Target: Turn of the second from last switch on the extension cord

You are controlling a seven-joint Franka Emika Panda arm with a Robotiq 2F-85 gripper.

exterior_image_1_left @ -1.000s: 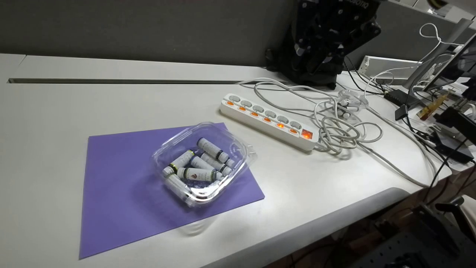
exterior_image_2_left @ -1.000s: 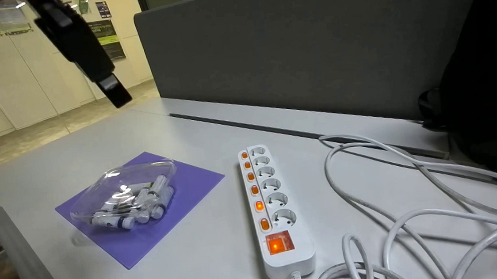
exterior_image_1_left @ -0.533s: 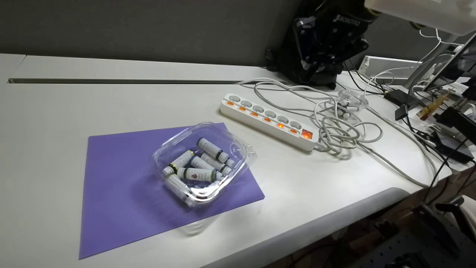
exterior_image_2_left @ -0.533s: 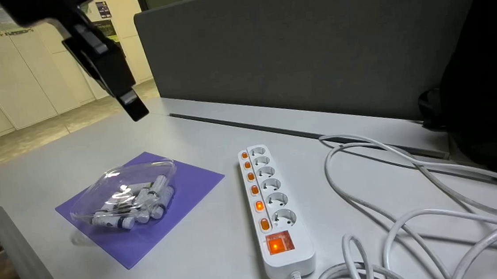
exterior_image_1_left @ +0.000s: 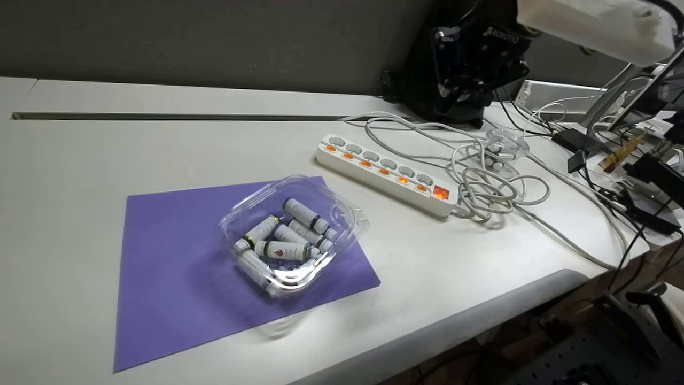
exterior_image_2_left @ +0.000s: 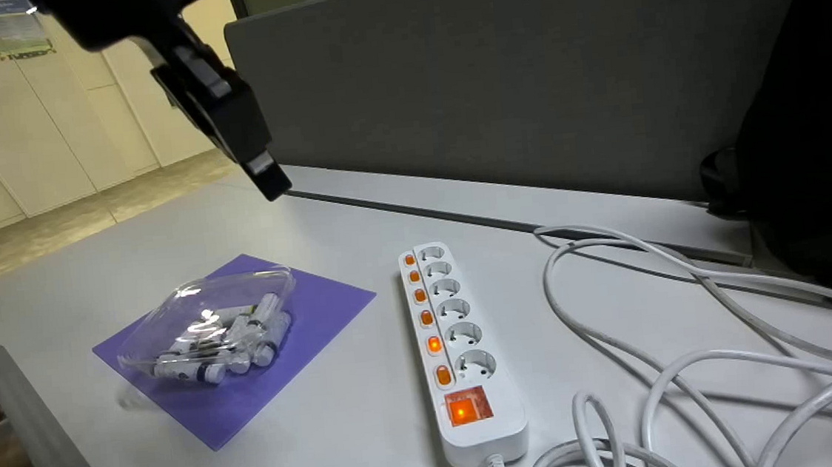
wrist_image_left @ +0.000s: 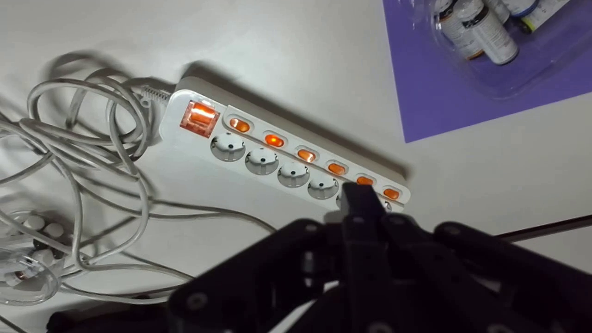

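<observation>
Couldn't read any lettering in the exterior views; the labels [exterior_image_1_left: 283, 250] on the small bottles [exterior_image_1_left: 303, 213] were too tiny. The gripper [wrist_image_left: 363, 199] had its tips together and hung above the worktop [exterior_image_1_left: 80, 160], apart from the power strip [exterior_image_2_left: 455, 353] lying there. In the wrist view, the tips covered part of the end away from the big switch [wrist_image_left: 200, 118]. It glowed, and so did the second small switch [wrist_image_left: 274, 140] along. Those bottles lay heaped in a clear tub [exterior_image_1_left: 339, 211] on a purple sheet [exterior_image_1_left: 160, 278]. Another tub [wrist_image_left: 30, 284] sat among the loose cables [exterior_image_2_left: 551, 293], with white-capped bottles [wrist_image_left: 54, 230] in or beside it, couldn't tell which.
</observation>
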